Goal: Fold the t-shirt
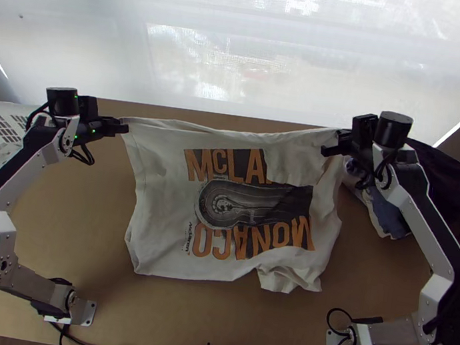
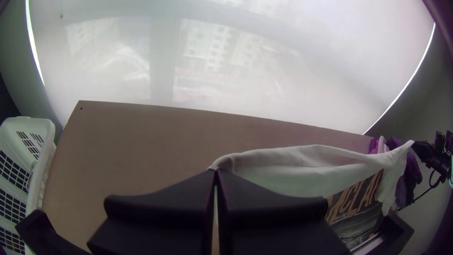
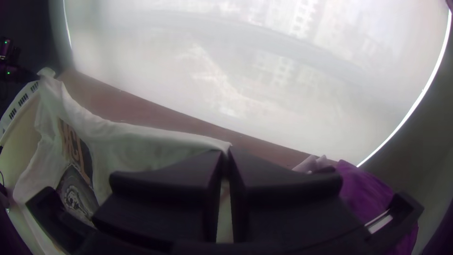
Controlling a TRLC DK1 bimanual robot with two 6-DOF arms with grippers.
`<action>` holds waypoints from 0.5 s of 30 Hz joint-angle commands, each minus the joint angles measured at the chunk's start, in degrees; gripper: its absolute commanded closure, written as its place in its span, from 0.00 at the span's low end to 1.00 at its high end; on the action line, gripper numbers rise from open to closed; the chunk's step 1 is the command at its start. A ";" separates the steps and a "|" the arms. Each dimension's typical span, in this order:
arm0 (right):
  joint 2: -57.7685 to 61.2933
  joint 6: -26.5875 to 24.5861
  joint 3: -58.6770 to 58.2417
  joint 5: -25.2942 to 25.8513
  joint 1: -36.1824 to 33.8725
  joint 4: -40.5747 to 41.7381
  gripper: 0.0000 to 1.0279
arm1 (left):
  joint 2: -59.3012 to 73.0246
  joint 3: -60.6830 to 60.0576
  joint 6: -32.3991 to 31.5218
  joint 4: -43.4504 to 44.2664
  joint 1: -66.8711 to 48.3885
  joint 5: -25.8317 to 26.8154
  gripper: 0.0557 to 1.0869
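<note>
Shirt [image 1: 160, 191] between left gripper [image 2: 215, 171] and right gripper [image 3: 226, 153], over the table [image 1: 76, 221], longer side to side. Far edge pinched, one end in each; neither side nearer. Big part spread toward the arms' bases [image 1: 83, 312]: likely a fold that way next.

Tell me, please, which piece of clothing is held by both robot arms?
The white t-shirt with the orange letters: the jaws of both arms are shut on its far edge. The dark clothes at the top view's right are not held.
</note>
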 commanded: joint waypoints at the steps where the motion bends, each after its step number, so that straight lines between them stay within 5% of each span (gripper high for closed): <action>1: 11.28 -0.18 2.31 -0.55 -0.82 3.11 0.97 | 7.92 2.26 0.03 1.44 -2.19 -1.37 0.97; 15: 21.03 1.14 3.10 -0.46 -2.22 7.68 0.97 | 16.88 7.27 -1.29 2.06 -5.53 -2.60 0.97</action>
